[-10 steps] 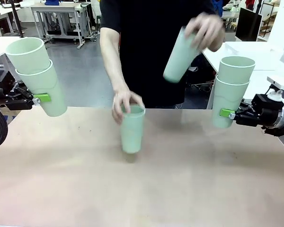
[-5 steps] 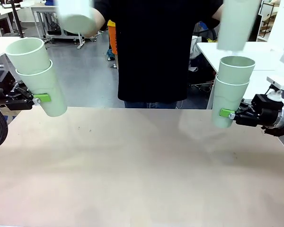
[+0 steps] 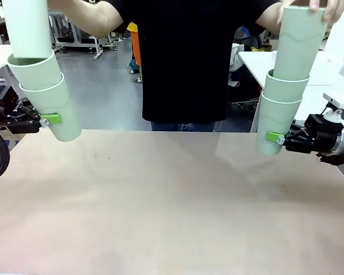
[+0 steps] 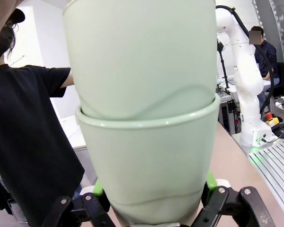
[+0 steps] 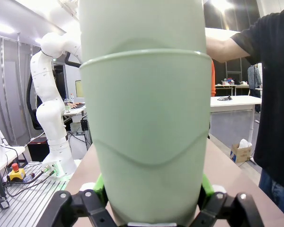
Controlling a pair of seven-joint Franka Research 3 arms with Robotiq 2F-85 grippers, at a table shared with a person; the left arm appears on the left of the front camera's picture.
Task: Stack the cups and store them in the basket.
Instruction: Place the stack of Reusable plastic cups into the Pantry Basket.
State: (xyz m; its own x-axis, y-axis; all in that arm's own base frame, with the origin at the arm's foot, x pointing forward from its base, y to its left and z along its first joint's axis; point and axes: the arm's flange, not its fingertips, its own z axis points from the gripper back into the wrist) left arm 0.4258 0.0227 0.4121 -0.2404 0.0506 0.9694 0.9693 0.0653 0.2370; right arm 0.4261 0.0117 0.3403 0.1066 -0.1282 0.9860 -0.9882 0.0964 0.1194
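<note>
While the left gripper (image 3: 46, 119) grips a stack of two cups (image 3: 51, 103) above the table (image 3: 172, 217) and the right gripper (image 3: 273, 137) grips another pair (image 3: 278, 114), the person's hands (image 3: 332, 8) set, it seems, a third cup (image 3: 298, 43) into each.

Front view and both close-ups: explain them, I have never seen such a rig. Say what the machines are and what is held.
Two white robot arms share a table with a person. The front view looks across it from the robot's side. The left pincer clamps the left stack of two green cups; the right pincer clamps the right stack. The person holds one more cup in the top of each. Each close-up comes from a wrist camera facing its own stack.
</note>
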